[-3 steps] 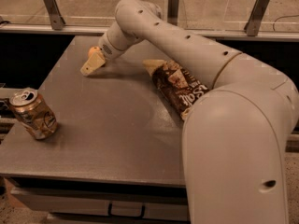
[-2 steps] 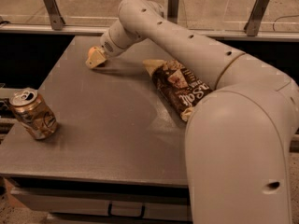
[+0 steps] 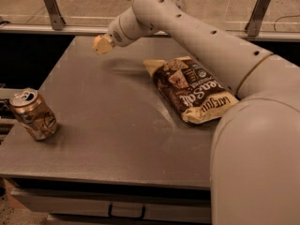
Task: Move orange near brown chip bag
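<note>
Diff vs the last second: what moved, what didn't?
The gripper moved up the image and slightly right, toward the far edge of the table. Nothing was visibly taken hold of or let go, and a small orange is in view at the gripper's tip. The brown chip bag and dented can stayed put.

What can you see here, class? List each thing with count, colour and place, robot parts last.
brown chip bag: one, dark brown with cream ends, flat on the table, right of centre.
soda can: one, tan, dented, near the table's left edge.
table: one, grey, centre.
orange: one, small, orange, at the hand's fingertips.
arm: one, white, reaching from lower right to far left.
hand: one, cream, above the table's far left part.
</note>
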Motion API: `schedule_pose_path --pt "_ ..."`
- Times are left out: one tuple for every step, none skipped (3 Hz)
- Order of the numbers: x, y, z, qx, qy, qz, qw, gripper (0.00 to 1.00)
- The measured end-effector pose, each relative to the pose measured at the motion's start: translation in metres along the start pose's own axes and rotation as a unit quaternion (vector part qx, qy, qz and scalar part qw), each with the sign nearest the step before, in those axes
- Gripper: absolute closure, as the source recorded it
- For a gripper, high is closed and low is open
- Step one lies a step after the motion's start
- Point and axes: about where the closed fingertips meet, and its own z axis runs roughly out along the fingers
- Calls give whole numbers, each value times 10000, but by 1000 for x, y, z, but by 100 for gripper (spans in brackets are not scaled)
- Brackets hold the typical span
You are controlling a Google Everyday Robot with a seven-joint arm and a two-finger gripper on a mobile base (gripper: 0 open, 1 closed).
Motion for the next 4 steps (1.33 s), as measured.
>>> schedule_pose_path --pt "6 0 -42 57 -67 -167 9998 100" --pt "38 0 -87 16 107 -336 9994 100" --pt "69 12 -115 -347 287 -668 9967 100" --pt "94 30 -135 -837 471 -1161 9886 100"
